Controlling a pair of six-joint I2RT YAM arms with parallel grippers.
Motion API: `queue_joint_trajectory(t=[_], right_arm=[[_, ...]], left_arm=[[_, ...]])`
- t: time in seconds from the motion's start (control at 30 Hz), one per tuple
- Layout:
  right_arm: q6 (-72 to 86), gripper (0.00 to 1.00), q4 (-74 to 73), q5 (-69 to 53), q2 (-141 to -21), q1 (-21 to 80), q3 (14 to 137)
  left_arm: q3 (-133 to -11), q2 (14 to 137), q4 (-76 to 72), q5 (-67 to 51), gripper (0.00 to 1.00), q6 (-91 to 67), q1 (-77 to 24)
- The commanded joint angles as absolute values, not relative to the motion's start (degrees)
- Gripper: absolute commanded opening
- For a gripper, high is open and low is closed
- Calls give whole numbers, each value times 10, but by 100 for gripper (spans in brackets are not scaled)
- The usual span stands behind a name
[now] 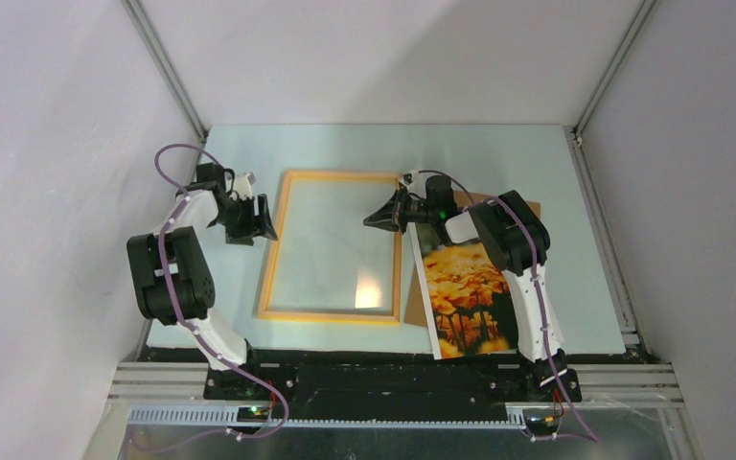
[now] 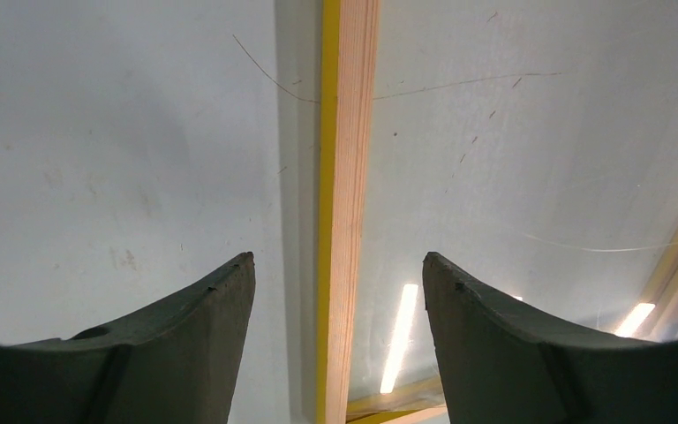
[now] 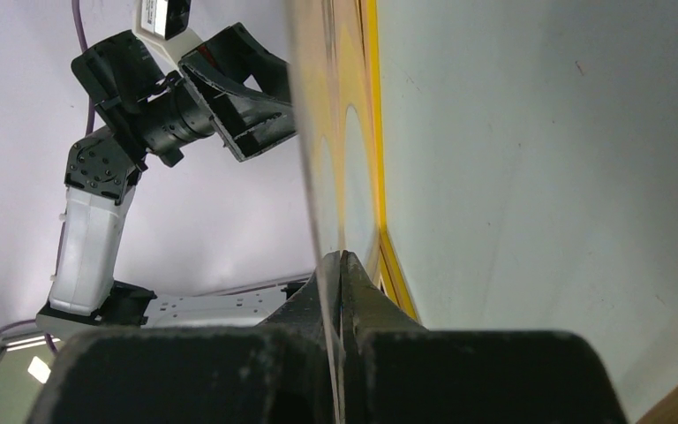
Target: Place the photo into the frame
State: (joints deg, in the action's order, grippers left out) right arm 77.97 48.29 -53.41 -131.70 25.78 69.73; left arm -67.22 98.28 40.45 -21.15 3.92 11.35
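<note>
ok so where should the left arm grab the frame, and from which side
The left long rail of the frame, from straight above. It's a thin, straight strip lying flat, and it runs between the fingers of the open left gripper, so lowering and closing should pinch it across its width. The right gripper is shut on the clear pane.
</note>
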Motion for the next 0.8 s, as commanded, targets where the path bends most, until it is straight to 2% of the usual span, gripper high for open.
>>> queue_joint_trajectory(t=[0.0, 0.77], right_arm=[[786, 0, 491, -550, -1302, 266, 696], [805, 0, 490, -564, -1306, 267, 696]], left_arm=[[-666, 982, 394, -208, 74, 34, 110], [-665, 984, 394, -194, 75, 37, 109]])
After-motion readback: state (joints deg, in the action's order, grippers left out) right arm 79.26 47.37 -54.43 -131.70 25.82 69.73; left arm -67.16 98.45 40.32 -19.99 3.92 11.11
